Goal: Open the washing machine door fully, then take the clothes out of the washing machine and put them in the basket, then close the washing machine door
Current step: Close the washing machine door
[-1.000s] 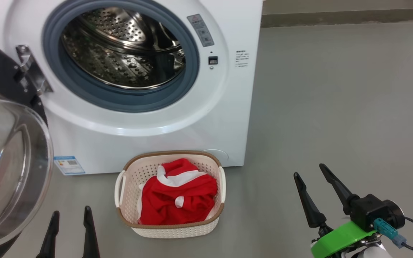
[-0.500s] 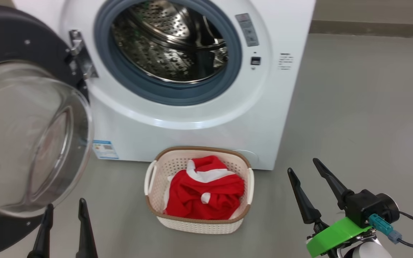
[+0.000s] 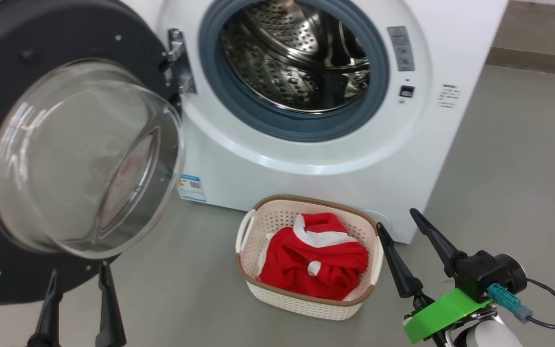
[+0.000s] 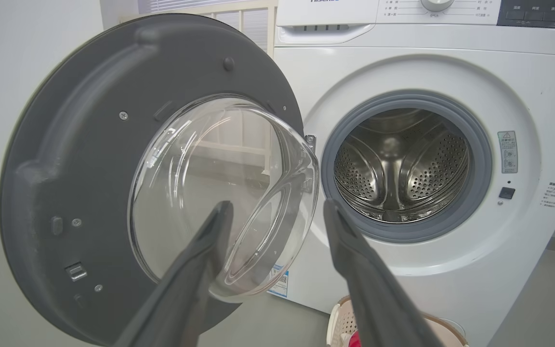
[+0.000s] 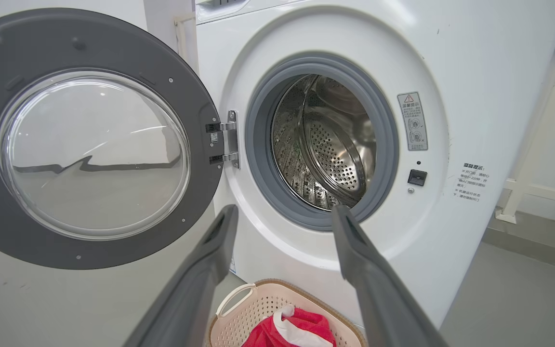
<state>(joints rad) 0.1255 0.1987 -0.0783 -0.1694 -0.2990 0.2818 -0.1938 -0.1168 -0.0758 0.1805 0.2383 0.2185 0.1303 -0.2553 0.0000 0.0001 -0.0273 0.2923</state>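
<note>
- Two grippers, both w/ fingers spread wide, nothing in em: left gripper (image 3: 79, 268) sits low in front of the washing machine door (image 3: 65, 38), right gripper (image 3: 396, 218) just right of the basket (image 3: 306, 306).
- Door's swung open to the left, steel drum (image 3: 297, 62) in plain sight.
- Red clothes (image 3: 313, 262) are bunched up in the basket, which is on the floor (image 3: 513, 159) right in front of the washing machine (image 3: 316, 168).

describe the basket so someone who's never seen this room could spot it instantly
Find the big white front-loading washing machine. On the floor just in front of its base sits the basket: small, cream, perforated plastic with a brown rim and white side handles. It alone holds bright red clothes.
</note>
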